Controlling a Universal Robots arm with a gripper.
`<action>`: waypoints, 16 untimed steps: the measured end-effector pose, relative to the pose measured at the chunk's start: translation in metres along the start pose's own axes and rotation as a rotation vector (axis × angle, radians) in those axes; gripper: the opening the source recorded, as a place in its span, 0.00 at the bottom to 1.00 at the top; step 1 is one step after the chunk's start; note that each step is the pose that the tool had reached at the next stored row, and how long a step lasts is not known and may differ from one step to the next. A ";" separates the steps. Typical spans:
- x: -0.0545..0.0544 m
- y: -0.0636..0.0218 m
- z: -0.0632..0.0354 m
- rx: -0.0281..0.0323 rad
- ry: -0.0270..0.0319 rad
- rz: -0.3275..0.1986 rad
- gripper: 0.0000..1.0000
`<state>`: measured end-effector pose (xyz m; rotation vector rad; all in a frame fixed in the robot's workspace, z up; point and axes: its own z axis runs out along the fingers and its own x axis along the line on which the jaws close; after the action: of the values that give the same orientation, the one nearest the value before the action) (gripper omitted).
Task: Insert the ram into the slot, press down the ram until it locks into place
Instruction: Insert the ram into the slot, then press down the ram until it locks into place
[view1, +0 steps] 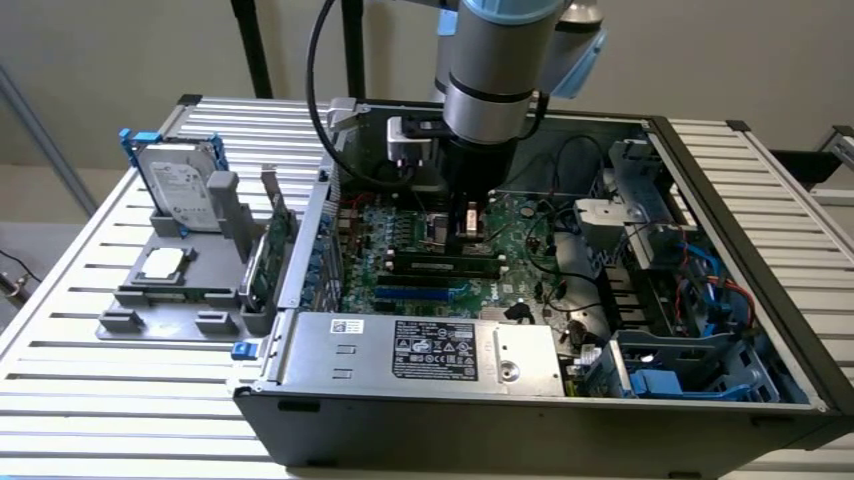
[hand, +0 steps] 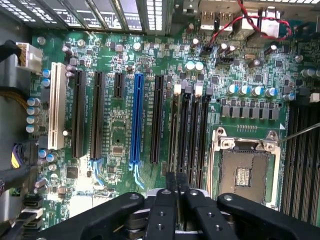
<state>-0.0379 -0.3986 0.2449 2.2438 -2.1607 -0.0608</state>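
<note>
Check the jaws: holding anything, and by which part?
Nothing held, as far as shows: the gripper has its jaws shut together with nothing between them. The ram sits in its slot.

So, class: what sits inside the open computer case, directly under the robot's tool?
Inside the computer case lies a green motherboard with long black slots, one blue slot and an empty processor socket. The tool hangs over the memory slots, covering their near ends.

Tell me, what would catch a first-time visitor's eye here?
The open computer case on the slatted table, its green motherboard exposed. The robot arm reaches straight down into it, its end effector just above the memory slots, where a ram stick lies. A bright blue slot stands out among black ones.
</note>
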 end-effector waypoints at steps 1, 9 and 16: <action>0.000 0.0002 0.0000 0.0000 0.0001 0.000 0.11; 0.000 0.0002 -0.0001 -0.0001 0.0002 0.000 0.11; 0.000 0.0002 0.0000 -0.0001 0.0002 0.000 0.11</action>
<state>-0.0381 -0.3987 0.2450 2.2437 -2.1605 -0.0606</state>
